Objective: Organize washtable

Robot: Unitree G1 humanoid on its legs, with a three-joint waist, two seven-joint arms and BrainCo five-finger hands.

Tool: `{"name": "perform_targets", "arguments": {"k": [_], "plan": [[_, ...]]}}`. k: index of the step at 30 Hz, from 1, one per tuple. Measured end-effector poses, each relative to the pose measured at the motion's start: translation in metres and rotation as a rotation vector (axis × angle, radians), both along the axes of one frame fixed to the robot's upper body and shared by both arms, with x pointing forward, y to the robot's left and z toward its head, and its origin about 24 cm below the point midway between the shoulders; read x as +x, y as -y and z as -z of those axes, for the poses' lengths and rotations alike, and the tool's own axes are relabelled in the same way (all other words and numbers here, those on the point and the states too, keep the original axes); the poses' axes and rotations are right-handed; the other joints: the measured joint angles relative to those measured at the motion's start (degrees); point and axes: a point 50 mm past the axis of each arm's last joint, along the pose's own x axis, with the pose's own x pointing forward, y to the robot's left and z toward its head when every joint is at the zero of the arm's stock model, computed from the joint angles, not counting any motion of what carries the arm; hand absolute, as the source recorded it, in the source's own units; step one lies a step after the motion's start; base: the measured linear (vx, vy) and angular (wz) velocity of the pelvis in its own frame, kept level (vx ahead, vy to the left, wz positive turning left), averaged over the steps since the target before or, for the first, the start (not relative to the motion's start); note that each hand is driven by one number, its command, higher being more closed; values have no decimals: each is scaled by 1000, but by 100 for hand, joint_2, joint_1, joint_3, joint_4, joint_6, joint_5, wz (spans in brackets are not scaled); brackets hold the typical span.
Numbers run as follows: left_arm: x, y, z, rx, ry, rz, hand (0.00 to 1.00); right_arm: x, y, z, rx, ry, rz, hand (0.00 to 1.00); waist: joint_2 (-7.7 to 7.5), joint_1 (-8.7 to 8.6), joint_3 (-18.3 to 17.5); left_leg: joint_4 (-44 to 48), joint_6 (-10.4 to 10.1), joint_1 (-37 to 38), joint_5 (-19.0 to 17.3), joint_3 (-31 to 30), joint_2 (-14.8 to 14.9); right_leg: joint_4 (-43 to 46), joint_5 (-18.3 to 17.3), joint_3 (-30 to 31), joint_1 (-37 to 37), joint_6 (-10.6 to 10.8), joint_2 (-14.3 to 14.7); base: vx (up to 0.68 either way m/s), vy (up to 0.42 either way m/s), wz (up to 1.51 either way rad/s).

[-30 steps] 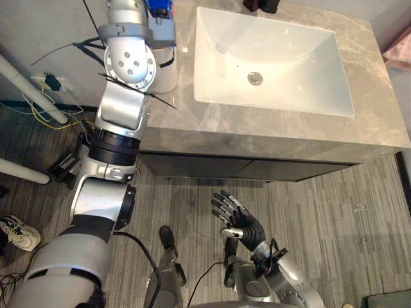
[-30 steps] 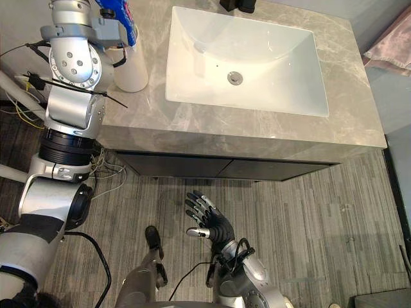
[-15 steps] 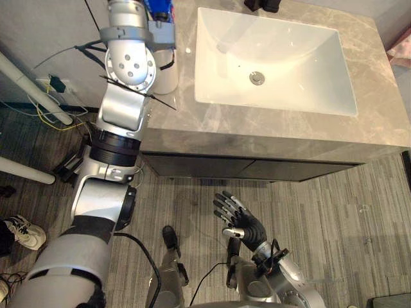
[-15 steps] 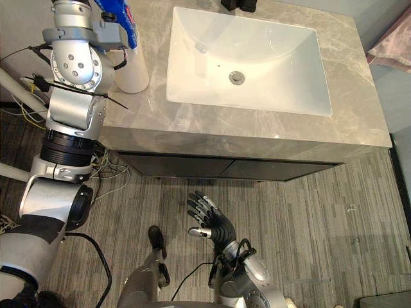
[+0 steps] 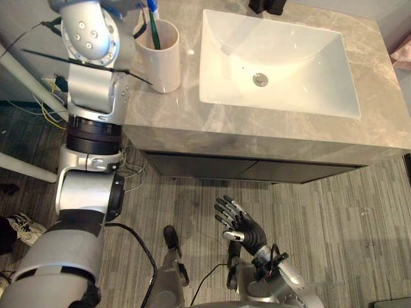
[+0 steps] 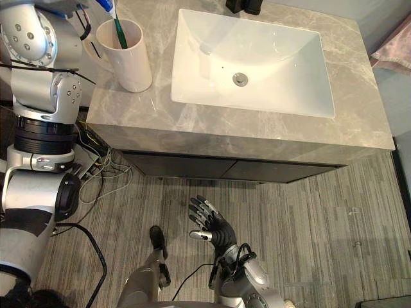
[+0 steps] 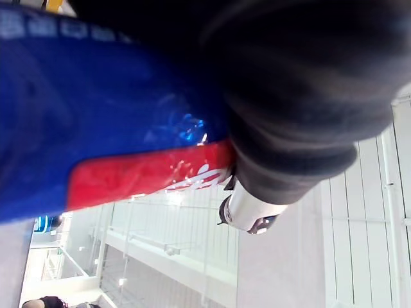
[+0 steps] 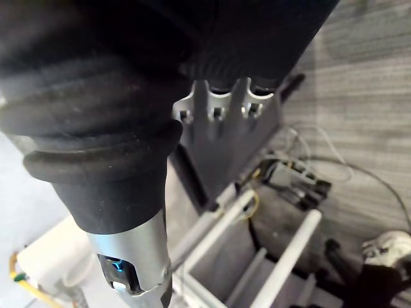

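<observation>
L hand (image 7: 248, 209) grips a blue tube w/ red band (image 7: 96, 115), held up just beside the rim of the white cup (image 6: 125, 56). Green toothbrush (image 6: 119, 32) stands in the cup, at the L end of the grey counter (image 6: 192, 122). Sink (image 6: 257, 58) to its R. R hand (image 6: 215, 226) is low over the floor (image 6: 314, 218), fingers spread wide, holding nothing.

Both eye views look steeply down from the head, sharing the tabletop (image 5: 257, 135), sink (image 5: 302, 70) and cup (image 5: 160, 64). The left wrist view sits very close to a blue tube (image 7: 96, 96).
</observation>
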Motion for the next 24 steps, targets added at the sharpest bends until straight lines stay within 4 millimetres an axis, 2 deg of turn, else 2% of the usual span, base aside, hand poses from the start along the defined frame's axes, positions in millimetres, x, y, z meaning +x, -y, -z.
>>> {"name": "perform_targets", "arguments": {"k": [9,13,20,24], "plan": [[0,1,0,3,-1,2,100,0,0,1,-3,-10,-6,0,12,-17,-6,1,10,-5,8,-15,-2,1,16,-10,3,26,0,2,2,0],[4,-2,8,4,-28,-4,100,-1,2,2,-2,-9,-5,0,77,-11,-52,1,11,-4,8,-18,-2,1,17,-11,5,26,0,0,0,0],[7,0,13,26,-45,1,100,-5,4,4,-4,-23,2,0,79,2,-54,-4,-21,-31,-17,-21,7,-18,0,-4,-18,0,2,0,0,0],[19,-3,20,26,-106,-22,100,-6,0,4,0,-27,-14,0,75,7,-56,-1,8,-51,5,-19,6,-27,31,2,-37,47,2,0,0,0]]}}
